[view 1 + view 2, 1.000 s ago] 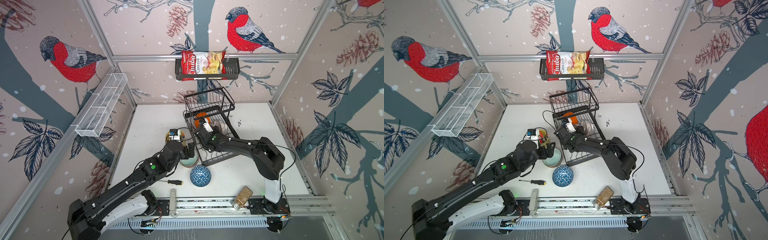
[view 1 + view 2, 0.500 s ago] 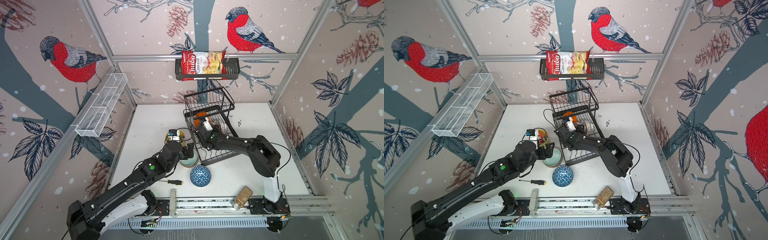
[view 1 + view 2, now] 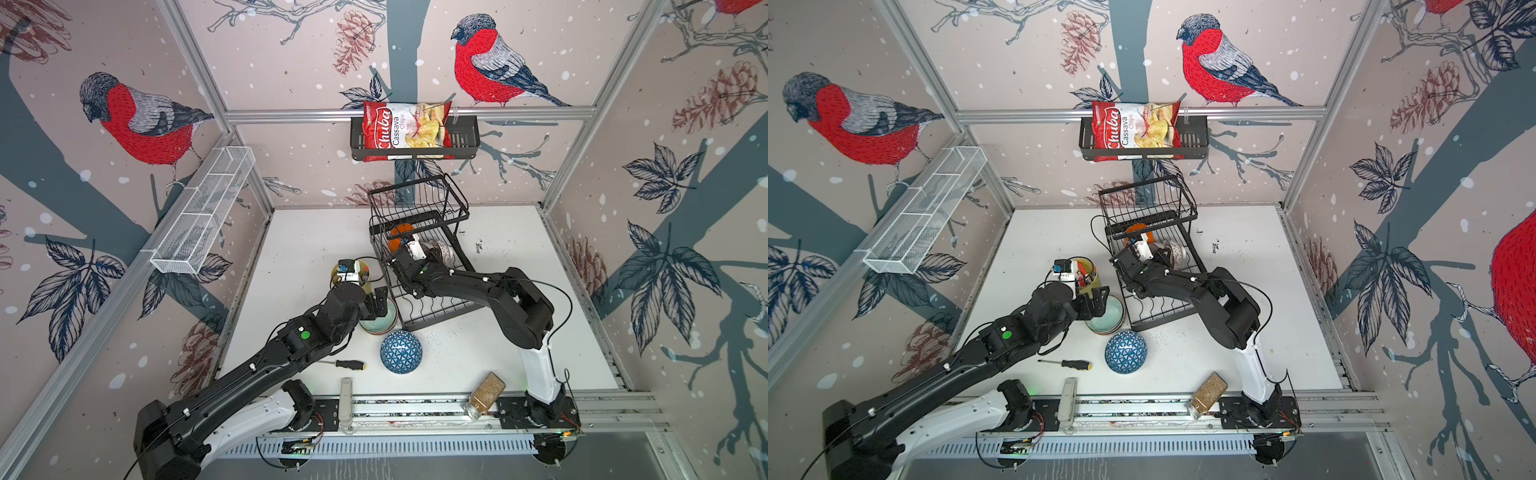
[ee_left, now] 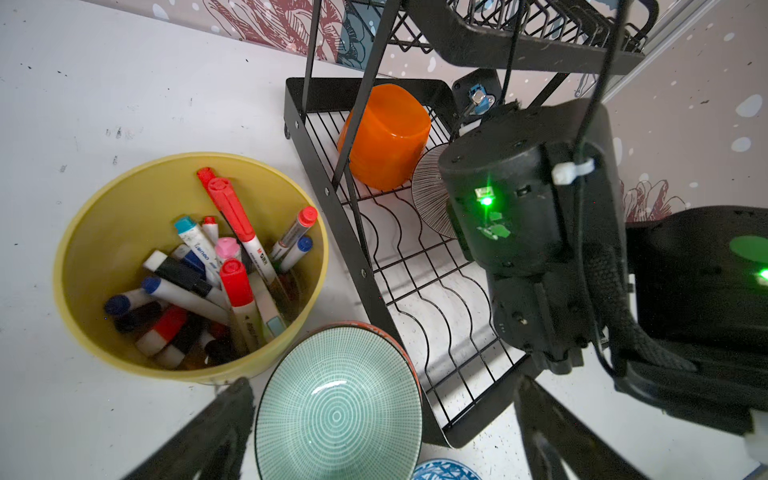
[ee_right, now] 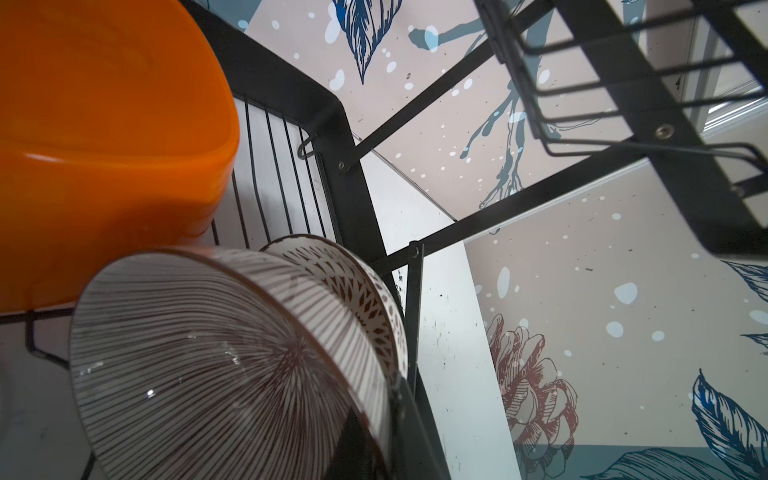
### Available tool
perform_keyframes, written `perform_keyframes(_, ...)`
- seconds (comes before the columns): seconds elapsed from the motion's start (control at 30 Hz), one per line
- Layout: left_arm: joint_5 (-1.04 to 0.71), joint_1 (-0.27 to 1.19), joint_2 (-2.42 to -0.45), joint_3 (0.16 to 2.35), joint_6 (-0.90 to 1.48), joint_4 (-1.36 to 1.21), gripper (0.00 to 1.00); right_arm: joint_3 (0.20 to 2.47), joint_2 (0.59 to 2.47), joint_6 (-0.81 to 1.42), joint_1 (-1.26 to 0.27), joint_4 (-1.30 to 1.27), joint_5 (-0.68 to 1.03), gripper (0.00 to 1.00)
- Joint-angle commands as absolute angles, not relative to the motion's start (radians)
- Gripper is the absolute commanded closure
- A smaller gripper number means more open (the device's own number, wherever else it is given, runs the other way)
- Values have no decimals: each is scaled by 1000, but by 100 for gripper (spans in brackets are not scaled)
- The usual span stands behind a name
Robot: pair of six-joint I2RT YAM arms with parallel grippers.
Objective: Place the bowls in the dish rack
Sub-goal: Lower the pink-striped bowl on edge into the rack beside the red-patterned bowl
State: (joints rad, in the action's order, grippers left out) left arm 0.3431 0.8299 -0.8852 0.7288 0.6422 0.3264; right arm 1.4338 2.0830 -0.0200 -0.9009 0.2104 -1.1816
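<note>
**Dish rack** (image 3: 436, 318): stands at the far centre of the table (image 3: 511, 224), with the upper basket raised above the wavy-wire lower tray.

**Lower tray, contents:** the orange bowl (image 4: 384, 133) rests overturned at the far left corner. Just right of it, the striped bowl (image 5: 208, 365) stands tilted on its edge. The lattice bowl (image 5: 361, 299) stands close behind the striped bowl, on its right.

**Right gripper** (image 5: 382, 432): reaches into the lower tier, beneath the upper basket. The jaws are clenched. In the wrist view they appear to pinch the rim of the striped bowl, but the contact sits at the frame edge and is partly blurred.

**Left gripper** (image 3: 380, 301): the jaws are spread wide and grasp nothing. It hangs over the teal bowl (image 4: 336, 411), with its fingers (image 4: 224, 428) well clear of the bowl.

**Teal bowl:** upright on the table, outside the rack. It is just beside the rack's near left corner and just near of the yellow cup (image 4: 104, 232) of markers. A dark red rim shows under its far edge.

**Blue patterned bowl** (image 3: 401, 352): mouth-up on the table, just near of the teal bowl and also outside the rack. A screwdriver (image 3: 340, 364) lies on the table to its left.

**Count:** three bowls are in the rack and two are visible on the table.
</note>
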Motion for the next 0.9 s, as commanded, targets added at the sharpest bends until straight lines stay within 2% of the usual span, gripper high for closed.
perform_keyframes(0.0, 348, 828, -887, 727, 629, 317, 3, 1448, 2094, 0, -898, 172, -1238, 100)
perform_keyframes(0.43, 353, 827, -885, 727, 635, 327, 3, 1490, 2150, -17, -897, 160, -1238, 100)
perform_keyframes(0.73, 353, 825, -890, 723, 634, 328, 3, 1510, 2168, 16, -917, 214, -1176, 100)
perform_keyframes(0.87, 347, 825, -895, 721, 634, 324, 3, 1528, 2183, 47, -922, 256, -1168, 96)
